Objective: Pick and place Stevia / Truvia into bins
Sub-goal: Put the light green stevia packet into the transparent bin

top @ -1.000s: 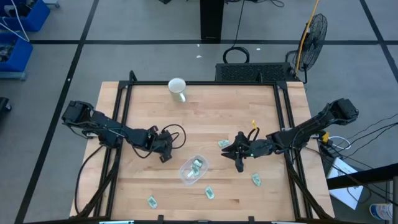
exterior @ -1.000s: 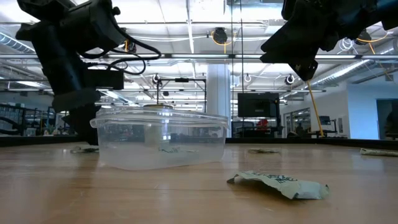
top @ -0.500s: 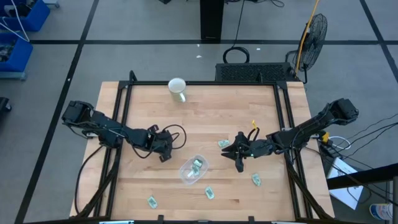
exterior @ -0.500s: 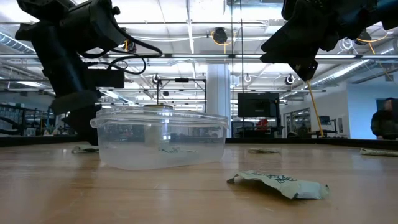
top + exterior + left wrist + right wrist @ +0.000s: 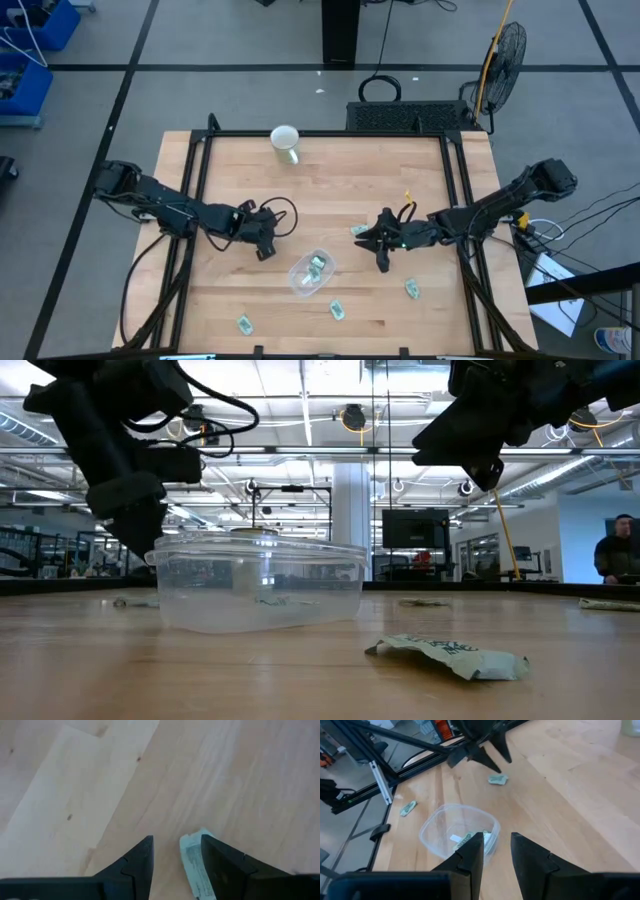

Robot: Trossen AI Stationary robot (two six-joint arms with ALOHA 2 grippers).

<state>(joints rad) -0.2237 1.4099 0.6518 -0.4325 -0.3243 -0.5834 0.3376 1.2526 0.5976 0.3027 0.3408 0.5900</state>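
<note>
I work in a big open lab or industrial office hall. My pale wooden butcher-block table (image 5: pixel 320 190) sits in a black metal frame (image 5: pixel 198 150) on grey carpet tiles crossed by dark lines. Beyond it I see exposed ceiling pipes and ducts (image 5: pixel 300 450), a dark monitor (image 5: pixel 415 528), a black pedestal fan (image 5: pixel 505 48), blue storage crates (image 5: pixel 25 60) and a person (image 5: pixel 620 555) at the far side.

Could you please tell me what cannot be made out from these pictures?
- How many sachets lie in the bin: high view too small, low view clouded by its wall.
- Print on the sachet under the left end effector: blurred, cut by the wrist view's edge.
- Mug contents: too small.
</note>
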